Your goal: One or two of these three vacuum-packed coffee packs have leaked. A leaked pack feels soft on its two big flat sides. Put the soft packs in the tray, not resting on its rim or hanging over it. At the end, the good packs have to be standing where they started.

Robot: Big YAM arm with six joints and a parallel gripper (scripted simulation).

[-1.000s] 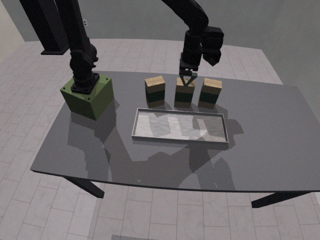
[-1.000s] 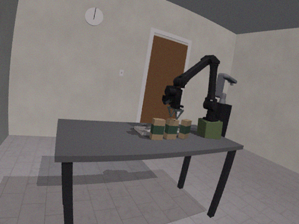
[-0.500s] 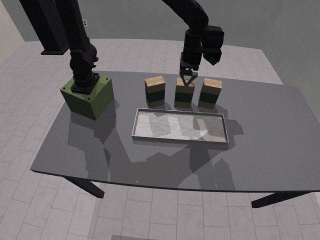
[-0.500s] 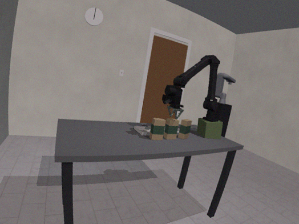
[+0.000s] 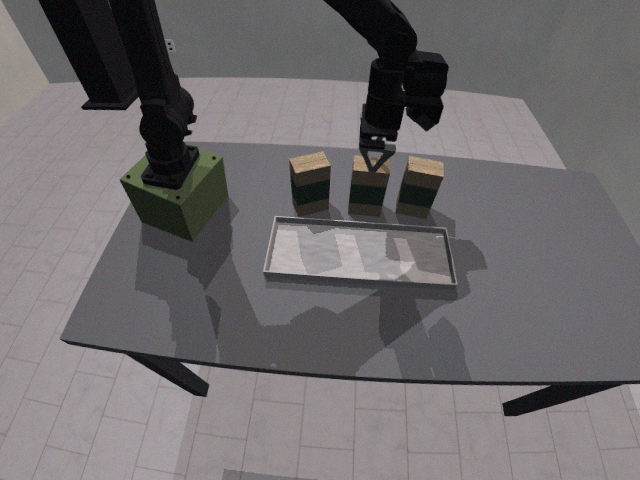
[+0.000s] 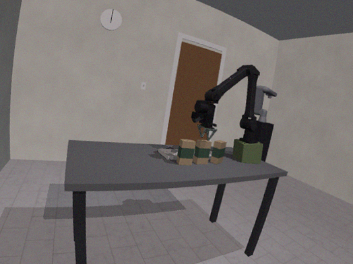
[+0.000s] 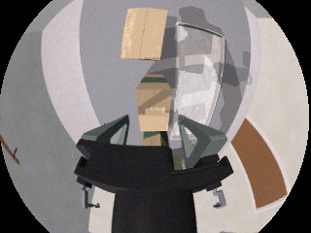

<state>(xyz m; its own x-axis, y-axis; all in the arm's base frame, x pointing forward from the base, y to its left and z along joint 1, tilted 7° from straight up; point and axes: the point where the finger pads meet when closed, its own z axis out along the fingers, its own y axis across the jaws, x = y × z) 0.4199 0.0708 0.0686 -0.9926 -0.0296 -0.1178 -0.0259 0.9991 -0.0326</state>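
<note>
Fingers of the gripper [image 5: 376, 161], spread and holding nothing, hang over the middle coffee pack [image 5: 368, 193].

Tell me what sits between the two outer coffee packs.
The middle coffee pack stands upright between the left pack and the right pack, apart from both, with the open gripper just over its top. The top view shows it.

The dark grey table [image 5: 516, 289] carries a green arm base block [image 5: 193, 206] at far left, three upright coffee packs [image 5: 310, 183] in a row, and a tray [image 5: 361, 281] just nearer.
</note>
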